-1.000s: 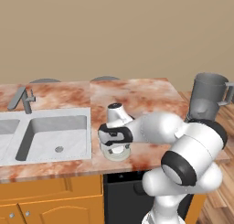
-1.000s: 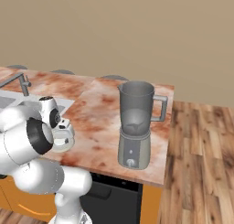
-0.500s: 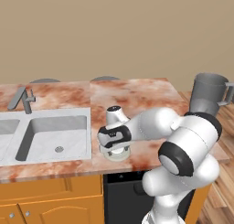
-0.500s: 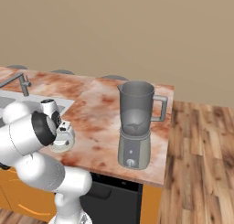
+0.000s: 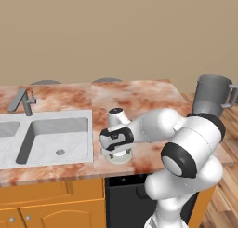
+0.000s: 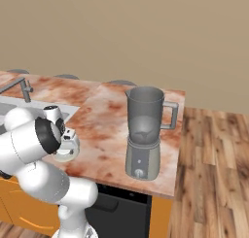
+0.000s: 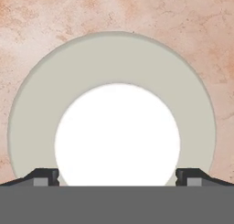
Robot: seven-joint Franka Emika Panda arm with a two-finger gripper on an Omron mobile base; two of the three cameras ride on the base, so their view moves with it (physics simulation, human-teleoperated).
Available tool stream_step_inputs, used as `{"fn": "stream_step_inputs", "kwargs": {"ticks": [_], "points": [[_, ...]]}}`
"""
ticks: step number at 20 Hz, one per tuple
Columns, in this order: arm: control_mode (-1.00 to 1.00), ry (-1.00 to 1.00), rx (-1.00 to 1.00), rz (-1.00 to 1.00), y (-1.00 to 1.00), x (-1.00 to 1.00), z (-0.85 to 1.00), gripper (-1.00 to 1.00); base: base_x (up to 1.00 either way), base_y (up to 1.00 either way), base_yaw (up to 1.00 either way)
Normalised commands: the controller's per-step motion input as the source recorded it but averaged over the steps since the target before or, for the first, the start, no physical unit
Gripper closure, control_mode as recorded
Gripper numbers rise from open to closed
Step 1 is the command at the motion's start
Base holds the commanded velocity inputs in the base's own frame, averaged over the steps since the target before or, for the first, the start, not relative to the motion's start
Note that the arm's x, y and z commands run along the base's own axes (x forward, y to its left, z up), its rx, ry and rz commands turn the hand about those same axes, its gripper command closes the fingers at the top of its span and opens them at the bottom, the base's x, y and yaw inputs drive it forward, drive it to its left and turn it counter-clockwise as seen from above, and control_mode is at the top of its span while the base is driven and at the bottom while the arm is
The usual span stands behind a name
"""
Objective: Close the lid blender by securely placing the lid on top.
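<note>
The small flat round lid (image 7: 112, 122), pale grey-green at the rim with a white raised centre, lies flat on the reddish marbled tabletop (image 5: 139, 94) near its front edge, between the steel sink and the tall grey blender (image 6: 144, 132) with its smoky translucent jar, and well apart from that blender. The robot's pincer (image 7: 117, 176) hangs directly over the lid, its two dark fingertips (image 7: 43, 176) spread wide, one on each side of the white centre and not closed on anything. The main risk is judged to be the grasp: if the fingertips close only on the low raised centre, they could slip off it, or the disc could tilt and skid across the smooth tabletop toward the front edge beside the sink. A shallow hold could also let the lid swing or drop on the long carry to the blender, and a tilted lid would likely catch on the jar's spout or rim instead of seating squarely. The open jar mouth gives little margin for a crooked placement. Counted: one lid, one blender, one double sink with one faucet (image 5: 23, 101), one robot arm, one pincer with two fingertips.
</note>
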Motion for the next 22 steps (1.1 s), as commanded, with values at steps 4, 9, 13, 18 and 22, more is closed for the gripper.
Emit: {"fn": "stream_step_inputs", "kwargs": {"ticks": [4, 9, 13, 18, 22], "points": [[-1.0, -0.05, 0.0, 0.02, 0.0, 0.01, -0.16, 1.0, 0.0, 0.0, 0.0], [-1.0, -0.14, 0.0, 0.03, -0.04, 0.0, 0.0, 1.0, 0.0, 0.0, 0.0], [-1.0, -0.16, 0.0, 0.01, -0.05, -0.22, 0.03, 1.0, 0.0, 0.0, 0.0], [-1.0, -0.28, 0.02, 0.0, -0.07, -0.37, 0.58, 1.0, 0.0, 0.0, 0.0], [-1.0, -0.23, 0.01, 0.0, -0.2, -0.38, 0.91, 1.0, 0.0, 0.0, 0.0]]}}
